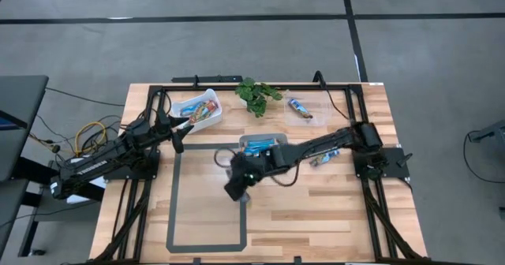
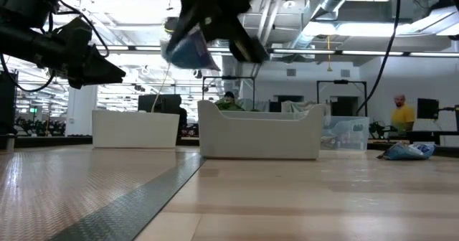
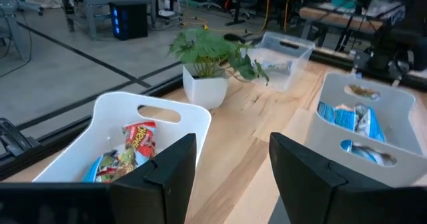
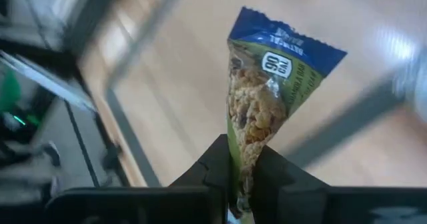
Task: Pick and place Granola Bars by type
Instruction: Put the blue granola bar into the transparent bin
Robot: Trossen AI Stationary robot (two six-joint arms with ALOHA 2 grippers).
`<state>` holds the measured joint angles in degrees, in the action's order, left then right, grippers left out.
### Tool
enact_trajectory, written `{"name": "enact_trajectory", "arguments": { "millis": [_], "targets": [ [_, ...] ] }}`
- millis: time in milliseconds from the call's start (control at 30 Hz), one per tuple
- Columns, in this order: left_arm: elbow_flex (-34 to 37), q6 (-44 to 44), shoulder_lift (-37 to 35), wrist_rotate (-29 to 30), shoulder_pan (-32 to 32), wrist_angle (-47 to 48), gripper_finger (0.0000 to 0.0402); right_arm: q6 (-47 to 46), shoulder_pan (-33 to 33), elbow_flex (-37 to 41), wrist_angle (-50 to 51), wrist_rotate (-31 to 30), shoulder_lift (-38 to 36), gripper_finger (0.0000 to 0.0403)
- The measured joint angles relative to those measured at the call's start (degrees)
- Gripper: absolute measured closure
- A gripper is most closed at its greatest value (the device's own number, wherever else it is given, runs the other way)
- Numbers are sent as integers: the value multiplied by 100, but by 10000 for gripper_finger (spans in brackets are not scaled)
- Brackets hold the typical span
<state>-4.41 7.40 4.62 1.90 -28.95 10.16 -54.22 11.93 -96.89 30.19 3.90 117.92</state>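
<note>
The right gripper is pinching a blue-topped bar by one end, its fingers clenched on the wrapper, and is carrying it in the air over the middle of the table, just in front of the middle bin. In the low view the bar is hanging well above the wood, apart from everything else.

The left gripper is waiting with its fingers parted and nothing between them, hovering beside the white bin at the back left.

Sorting looks partly done. The white bin is holding red and multicoloured bars, and the middle bin is holding several blue ones. A clear tray at the back right has at least one bar in it. One bar is lying loose on the wood under the right arm, so that one and the held one are left to place. A plant is standing between the bins at the back.
</note>
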Motion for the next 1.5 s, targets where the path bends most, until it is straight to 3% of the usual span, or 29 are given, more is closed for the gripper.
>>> {"name": "enact_trajectory", "arguments": {
  "millis": [333, 800, 1000, 1200, 1500],
  "targets": [
    [5, -2, 71, -3, 0, -25, 219, 1027, -682, -91, 391, -1171, -952, 377],
    [3, -9, 70, -5, -2, -23, 219, 3164, -2230, -88, 3052, -2484, -1930, 373],
    [3, -9, 70, -3, -2, -22, 219, 4266, -3027, -65, 3626, -2520, -1946, 375],
    [3, -11, 70, -1, 0, -20, 219, 5265, -3621, 542, 3664, -2500, -1949, 380],
    [1, -11, 70, 0, -1, -20, 219, 5485, -4100, 1508, 3334, -2099, -1983, 367]
  ]
}}
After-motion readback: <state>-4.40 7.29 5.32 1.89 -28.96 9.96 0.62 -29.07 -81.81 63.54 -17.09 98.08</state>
